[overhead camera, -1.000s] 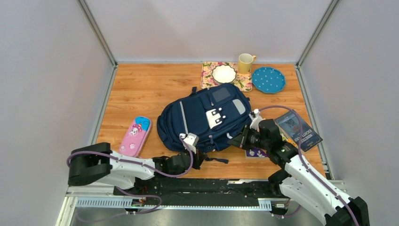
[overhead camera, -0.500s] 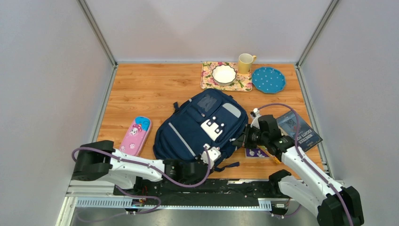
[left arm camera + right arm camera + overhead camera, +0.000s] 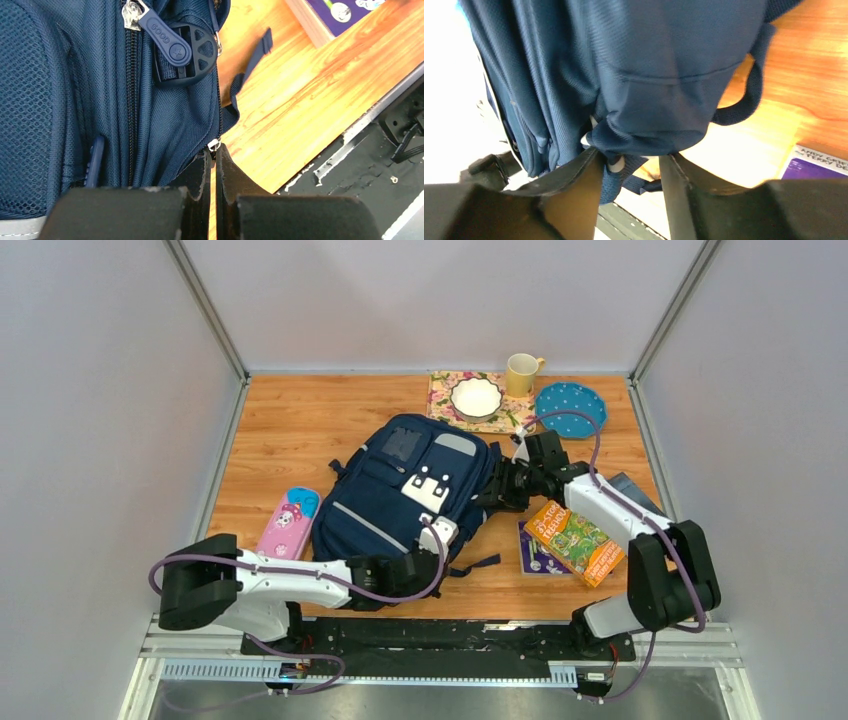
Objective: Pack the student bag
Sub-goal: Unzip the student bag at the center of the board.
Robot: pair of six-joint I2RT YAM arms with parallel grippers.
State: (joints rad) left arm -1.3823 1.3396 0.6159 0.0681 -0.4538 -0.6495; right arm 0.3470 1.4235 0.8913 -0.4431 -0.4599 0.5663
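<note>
The navy student bag (image 3: 400, 490) lies face up in the middle of the table, its top turned toward the far right. My left gripper (image 3: 432, 545) is at its near edge. In the left wrist view the left gripper (image 3: 214, 150) is shut, with the small silver zipper ring (image 3: 214, 144) of the bag (image 3: 75, 90) pinched at its tips. My right gripper (image 3: 492, 495) is at the bag's right side. There the right gripper (image 3: 631, 162) stands open, with a fold of the bag's fabric (image 3: 649, 60) and a strap end hanging between the fingers.
A pink pencil case (image 3: 288, 523) lies left of the bag. An orange-green book (image 3: 575, 540) rests on a purple one (image 3: 532, 558) at the right. A bowl (image 3: 476, 397) on a floral mat (image 3: 442, 390), a yellow mug (image 3: 521, 373) and a blue dotted plate (image 3: 570, 409) stand at the back.
The bag has been dragged and turned to the left and away. My right gripper moved farther from me along the bag's right side and opened. The left gripper stayed shut and followed the bag.
</note>
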